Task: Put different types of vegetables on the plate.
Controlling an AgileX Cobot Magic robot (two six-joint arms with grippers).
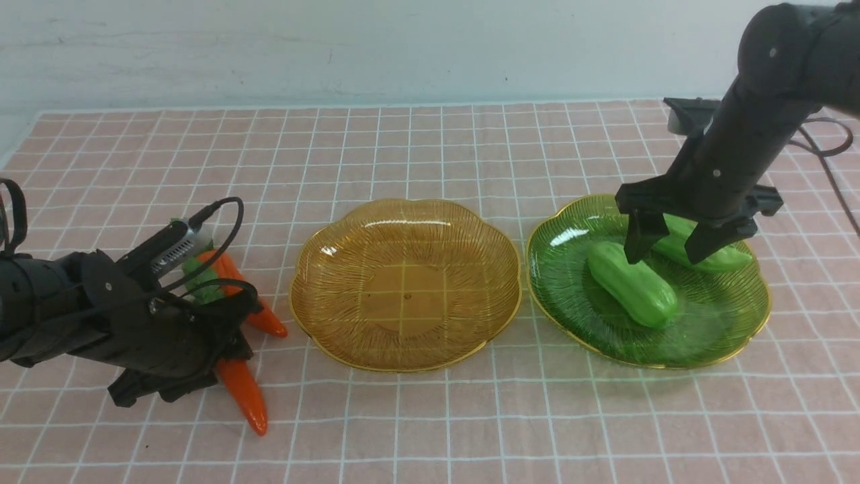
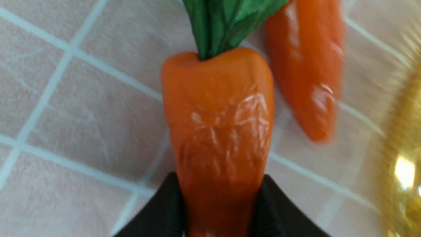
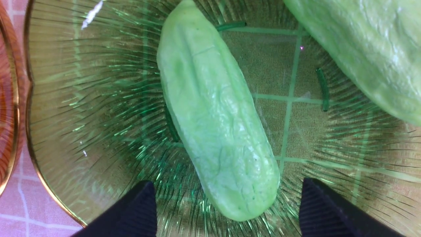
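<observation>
Two carrots lie at the lower left of the front view on the pink checked cloth [image 1: 430,148], their green tops pointing toward the back of the table. The left gripper [image 1: 180,388] reaches in low from the left edge and pinches the front carrot [image 1: 243,393]. In the left wrist view its black fingers [image 2: 164,214] press against both sides of the orange body [image 2: 218,131]. The carrot's tip pokes out toward the lower edge of the front view, and I cannot tell whether it is lifted off the cloth. The rear carrot [image 1: 259,316] lies just beside it, apart from the claw, with its tip near the rim of the amber plate [image 1: 403,296]. That plate sits at the centre of the frame.

Just right of it is the green plate [image 1: 712,329], holding both cucumbers. The near cucumber [image 1: 631,282] lies slanted across the middle, and the far cucumber [image 1: 722,257] lies behind it toward the right rim. The right gripper [image 1: 672,250] comes down from the upper right with its jaws spread. In the right wrist view they straddle the end of the near cucumber [image 3: 213,115], with a clear gap on each side.
</observation>
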